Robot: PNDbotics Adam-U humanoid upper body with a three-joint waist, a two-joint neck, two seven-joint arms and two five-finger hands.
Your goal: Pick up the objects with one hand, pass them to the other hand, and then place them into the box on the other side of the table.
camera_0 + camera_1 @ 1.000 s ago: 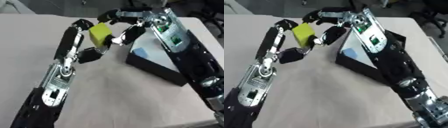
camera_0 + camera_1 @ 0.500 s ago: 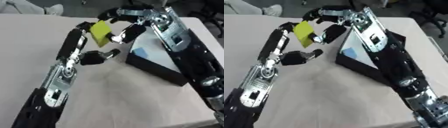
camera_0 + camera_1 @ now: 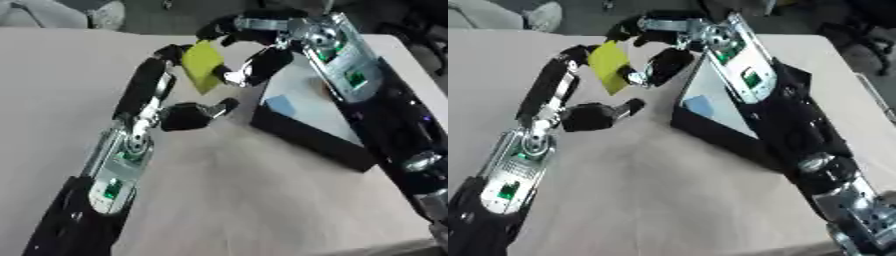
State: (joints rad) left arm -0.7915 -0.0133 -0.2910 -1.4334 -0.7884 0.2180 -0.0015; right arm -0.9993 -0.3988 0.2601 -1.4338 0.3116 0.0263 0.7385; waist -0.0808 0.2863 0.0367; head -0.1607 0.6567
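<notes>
I've got the yellow block (image 3: 202,65) up in the air at about 11 o'clock in my view, off the worktop (image 3: 52,90), caught between both hands — this looks like the handover step. Right hand (image 3: 254,60) comes in from 1 o'clock w/ fingers curled round the block's right side and top; I judge it's the one grasping it now. Left hand (image 3: 194,113) sits just below the block at 10 o'clock, fingers relaxed and pointing toward 3 o'clock, apparently released; its upper finger runs up beside the block's left edge, so I can't rule out some contact there.

Black box (image 3: 308,131) lies right of centre, approx 2 o'clock, pale inside w/ a small blue thing (image 3: 280,105) already in it. The right forearm crosses over the box, hiding its far side.

Block is held tilted, just beside the box's near-left corner, which makes sense: the receiving hand is on the box's side. Next I'd swing the right hand over the opening and let go; the risk is clipping the box wall.
</notes>
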